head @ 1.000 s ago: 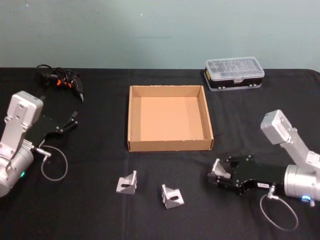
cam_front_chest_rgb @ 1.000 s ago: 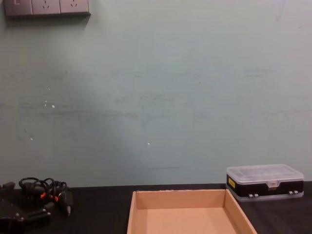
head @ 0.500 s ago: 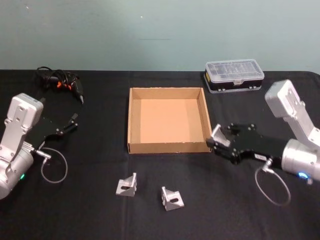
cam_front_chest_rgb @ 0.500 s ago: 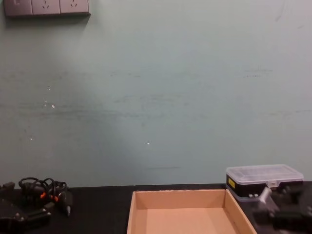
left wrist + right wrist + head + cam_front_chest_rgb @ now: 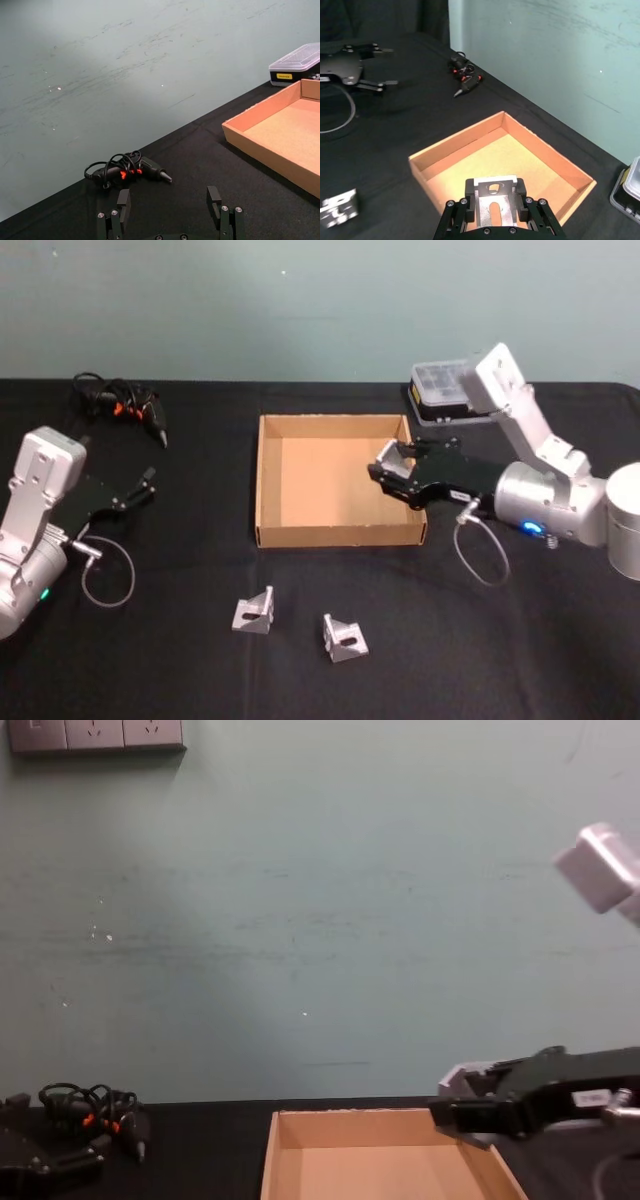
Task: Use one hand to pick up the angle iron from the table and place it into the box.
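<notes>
Swinging in from the near right of the table (image 5: 180,660) over the last second, the right gripper (image 5: 388,468) now hangs above the box (image 5: 340,534), clamped on an angle iron (image 5: 494,202). Nearest the robot, a spare angle iron (image 5: 254,610) and a second spare (image 5: 344,636) lie loose before the box. The held piece sits just inside the right wall, slotted face running along the fingers, so the floor lies straight below. The left gripper (image 5: 143,488) rests parked at left, fingers apart; a clear-lidded case (image 5: 440,385) stands beyond.
</notes>
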`<action>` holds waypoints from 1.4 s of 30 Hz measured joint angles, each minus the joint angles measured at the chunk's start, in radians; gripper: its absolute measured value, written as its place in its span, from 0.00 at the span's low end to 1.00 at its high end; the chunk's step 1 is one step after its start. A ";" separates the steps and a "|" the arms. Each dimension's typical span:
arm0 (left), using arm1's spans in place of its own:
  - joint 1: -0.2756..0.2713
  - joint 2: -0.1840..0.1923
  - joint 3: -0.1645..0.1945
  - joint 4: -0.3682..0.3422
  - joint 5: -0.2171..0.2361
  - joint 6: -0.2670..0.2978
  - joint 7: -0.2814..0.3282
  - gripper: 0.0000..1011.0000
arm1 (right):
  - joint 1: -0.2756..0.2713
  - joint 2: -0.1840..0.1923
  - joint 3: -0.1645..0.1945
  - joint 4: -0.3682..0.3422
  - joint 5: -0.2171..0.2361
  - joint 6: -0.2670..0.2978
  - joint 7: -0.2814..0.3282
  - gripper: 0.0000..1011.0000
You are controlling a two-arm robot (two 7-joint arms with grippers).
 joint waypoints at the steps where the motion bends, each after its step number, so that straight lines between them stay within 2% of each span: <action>1: 0.000 0.000 0.000 0.000 0.000 0.000 0.000 0.99 | 0.022 -0.019 -0.007 0.032 -0.008 0.004 0.001 0.45; 7: 0.000 0.000 0.000 0.000 0.000 0.000 0.000 0.99 | 0.085 -0.080 -0.028 0.141 -0.031 0.011 0.011 0.45; 13: 0.000 0.000 0.000 0.000 0.000 0.000 0.000 0.99 | 0.118 -0.112 -0.043 0.207 -0.049 0.015 0.023 0.45; 14: 0.000 0.000 0.000 0.000 0.000 0.000 0.000 0.99 | 0.131 -0.126 -0.050 0.237 -0.058 0.015 0.026 0.45; 22: 0.000 0.000 0.000 0.000 0.000 0.000 0.000 0.99 | 0.157 -0.164 -0.057 0.325 -0.079 0.014 0.033 0.45; 42: 0.000 0.000 0.000 0.000 0.000 0.000 0.000 0.99 | 0.156 -0.189 -0.050 0.368 -0.119 0.026 0.035 0.45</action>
